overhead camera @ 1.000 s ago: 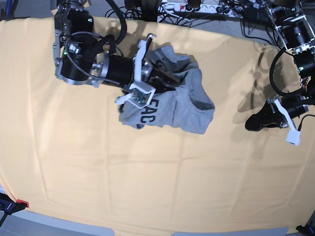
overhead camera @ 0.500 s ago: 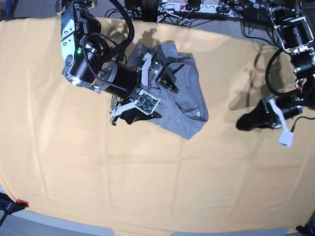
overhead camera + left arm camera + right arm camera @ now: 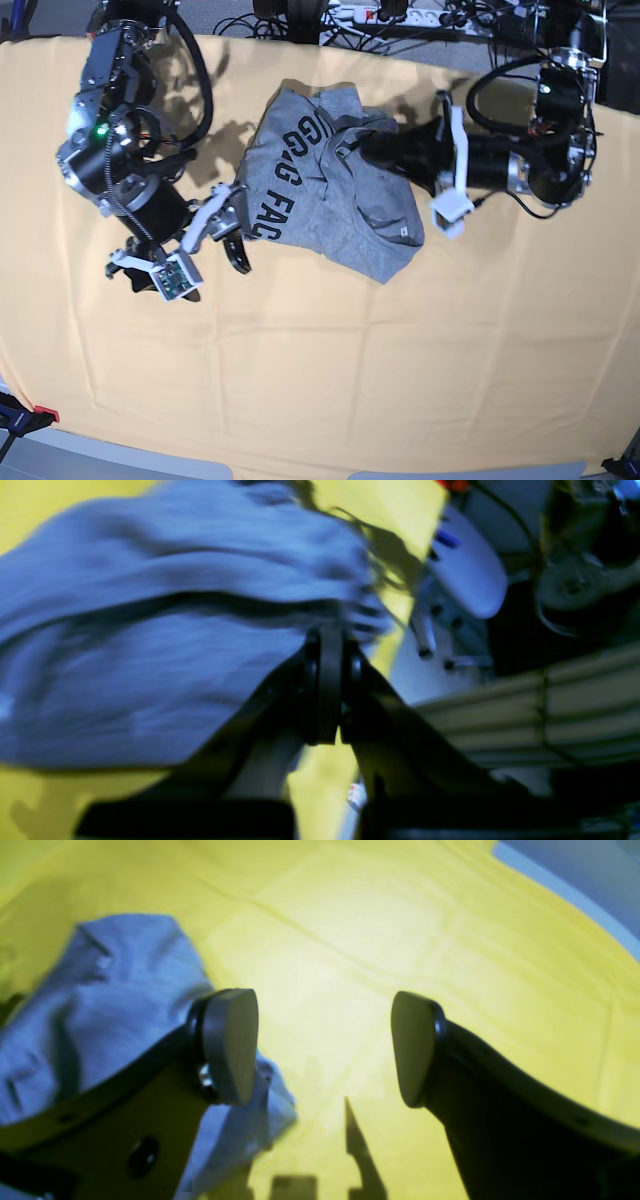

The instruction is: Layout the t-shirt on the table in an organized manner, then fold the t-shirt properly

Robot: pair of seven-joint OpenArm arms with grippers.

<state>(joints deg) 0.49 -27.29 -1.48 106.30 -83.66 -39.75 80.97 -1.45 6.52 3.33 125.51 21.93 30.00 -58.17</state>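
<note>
The heather-grey t-shirt lies crumpled on the table at upper centre, with dark lettering showing on its left part. My right gripper is open and empty just left of the shirt. In the right wrist view its pads stand wide apart over the yellow cloth, with the shirt to the left. My left gripper reaches from the right onto the shirt's upper part. In the blurred left wrist view its fingers are pressed together at the shirt's edge, with no cloth seen between them.
Cables and a power strip run along the table's far edge. A red-tipped clamp sits at the front left corner. Both arm bodies hover over the table on either side of the shirt.
My right gripper let go of the shirt and pulled back to the left, open. The shirt dropped with its lettering up. My left arm swung in from the far right to the shirt's top.
</note>
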